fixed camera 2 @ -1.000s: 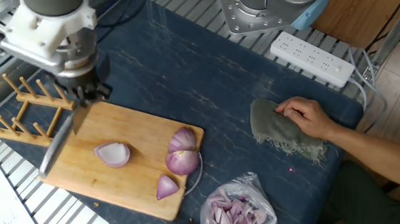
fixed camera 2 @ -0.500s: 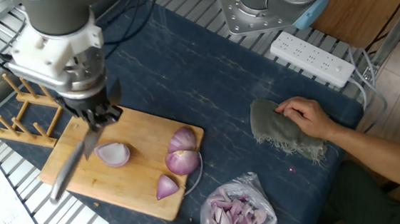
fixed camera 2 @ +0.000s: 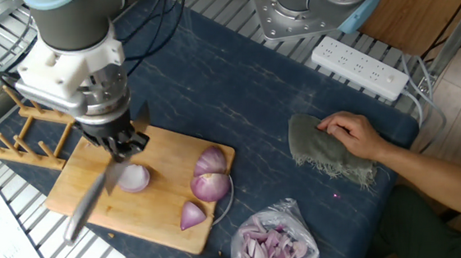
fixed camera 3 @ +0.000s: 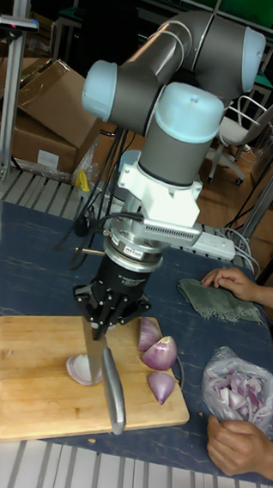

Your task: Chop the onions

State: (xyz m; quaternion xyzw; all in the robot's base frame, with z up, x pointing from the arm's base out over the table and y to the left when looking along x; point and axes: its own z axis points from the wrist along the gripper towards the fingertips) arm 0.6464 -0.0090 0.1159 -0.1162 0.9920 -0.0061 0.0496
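My gripper (fixed camera 2: 123, 150) (fixed camera 3: 100, 328) is shut on a steel knife (fixed camera 2: 88, 204) (fixed camera 3: 113, 397) whose long end slants toward the board's front-left edge. It hangs right over an onion half (fixed camera 2: 138, 180) (fixed camera 3: 80, 368) lying near the middle of the wooden cutting board (fixed camera 2: 161, 138) (fixed camera 3: 31, 392). The knife crosses that half's left side; I cannot tell whether it touches. On the board's right end lie three more onion pieces: two larger ones (fixed camera 2: 211, 158) (fixed camera 2: 210, 186) and a small wedge (fixed camera 2: 192, 215) (fixed camera 3: 161, 386).
A clear bag of onion bits (fixed camera 2: 273, 245) (fixed camera 3: 238, 393) lies right of the board, a person's hand (fixed camera 3: 239, 445) beside it. Another hand (fixed camera 2: 350, 132) rests on a grey cloth (fixed camera 2: 319, 151). A wooden peg rack (fixed camera 2: 25, 133) stands left, a power strip (fixed camera 2: 360, 68) at the back.
My gripper has carried the knife right and forward, from the board's back-left corner to over the onion half. The onion pieces and the person's hands have stayed put.
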